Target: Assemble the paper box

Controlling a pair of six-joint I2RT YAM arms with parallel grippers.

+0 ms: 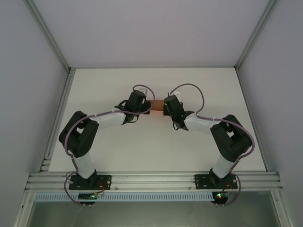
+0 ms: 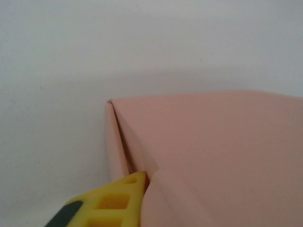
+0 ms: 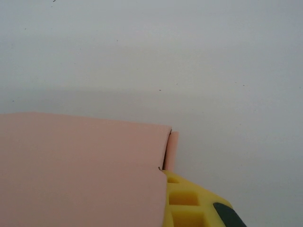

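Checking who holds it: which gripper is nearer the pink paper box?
Neither clearly, as both are at it. The left gripper is at the left end of the paper box, the right gripper at its right end. The left's yellow finger and the right's touch the card.

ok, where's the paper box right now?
In the top view the paper box sits near the middle of the table, directly between the left gripper on its left and the right gripper on its right.

White tabletop inside a framed enclosure.
The white table [image 1: 142,151] lies mid-frame; pale walls [image 1: 28,71] flank it left and right, an aluminium rail [image 1: 151,180] crosses the lower frame, a perforated strip [image 1: 151,196] just beneath.
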